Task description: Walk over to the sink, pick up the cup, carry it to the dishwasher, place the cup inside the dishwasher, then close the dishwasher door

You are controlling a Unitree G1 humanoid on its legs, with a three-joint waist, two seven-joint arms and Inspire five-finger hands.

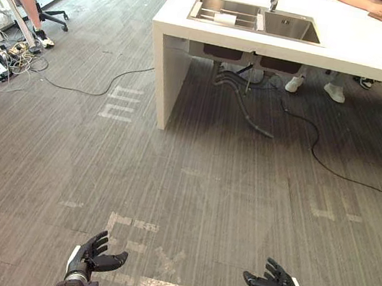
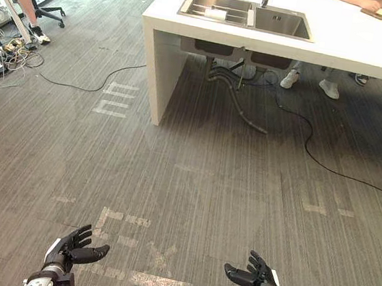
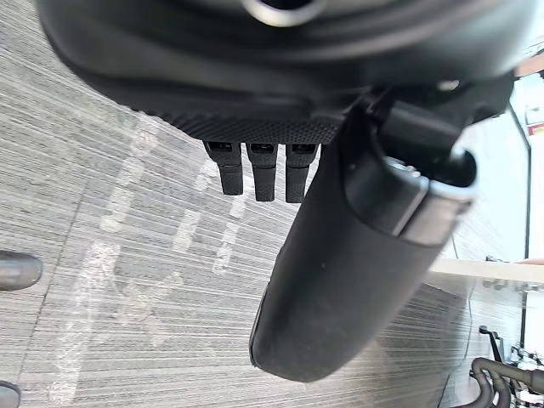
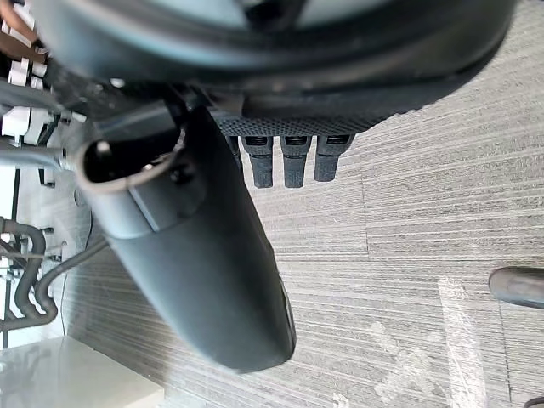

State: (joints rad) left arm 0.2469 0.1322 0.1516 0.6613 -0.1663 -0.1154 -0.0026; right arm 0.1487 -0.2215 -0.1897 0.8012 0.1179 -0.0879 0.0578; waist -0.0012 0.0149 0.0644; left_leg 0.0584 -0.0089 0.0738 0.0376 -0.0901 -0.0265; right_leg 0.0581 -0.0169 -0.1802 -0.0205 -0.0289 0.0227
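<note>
Hovering hands: two, left hand and right hand, open-fingered, empty (wrist views: fingers straight).
Sink: one, two basins, counter's left end.
Cup: one white item, left basin, too small to confirm.

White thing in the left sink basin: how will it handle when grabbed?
Probably light: the white thing looks small against the sink. It seems to lie across rack bars, so a nudge may roll it. Material cannot be told from here; if glazed, likely slippery.
</note>
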